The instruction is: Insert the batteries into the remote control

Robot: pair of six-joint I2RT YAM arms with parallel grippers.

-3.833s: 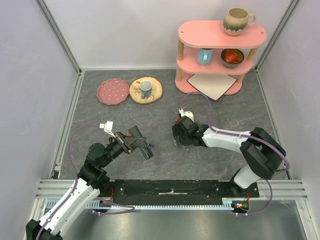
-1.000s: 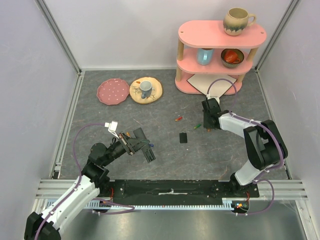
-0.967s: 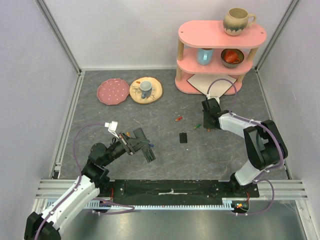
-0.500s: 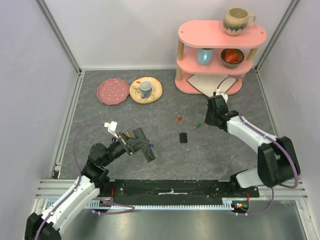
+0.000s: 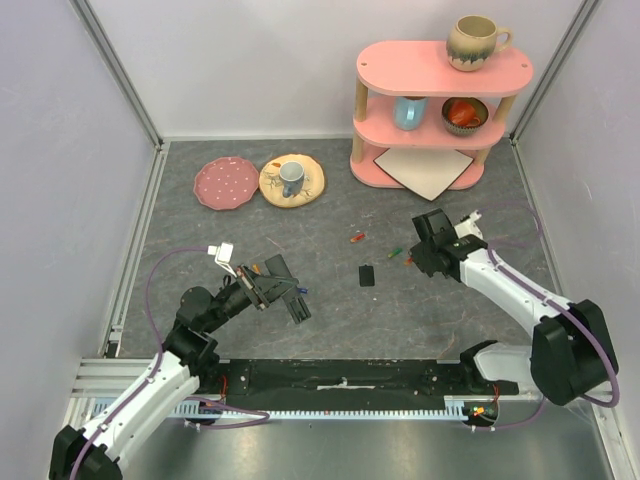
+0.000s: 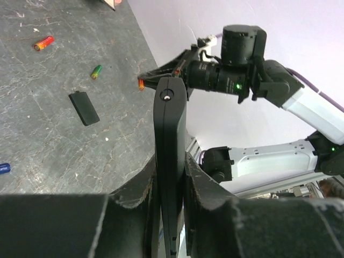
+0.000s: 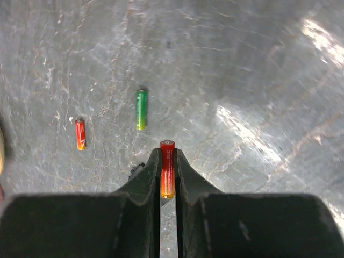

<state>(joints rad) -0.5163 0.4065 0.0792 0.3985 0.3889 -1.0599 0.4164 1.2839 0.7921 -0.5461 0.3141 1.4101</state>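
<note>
My left gripper (image 6: 171, 164) is shut on the remote control (image 6: 170, 123), a slim black bar held on edge above the table; in the top view the remote control (image 5: 291, 301) sticks out toward the table's middle. My right gripper (image 7: 167, 161) is shut on a red-orange battery (image 7: 167, 167), lifted just off the mat, and sits right of centre in the top view (image 5: 411, 259). A green battery (image 7: 141, 109) and a red battery (image 7: 80, 134) lie loose on the mat beyond it. A blue battery (image 6: 2, 168) lies near the remote.
A small black battery cover (image 5: 367, 275) lies flat on the mat between the arms. A pink shelf (image 5: 440, 135) with cups and a bowl stands at the back right. Two plates (image 5: 226, 183), one bearing a mug, sit at the back left.
My right gripper has shut on a red-orange battery and drawn back from the green one, its arm swinging outward to the right. The left arm and remote have not moved.
</note>
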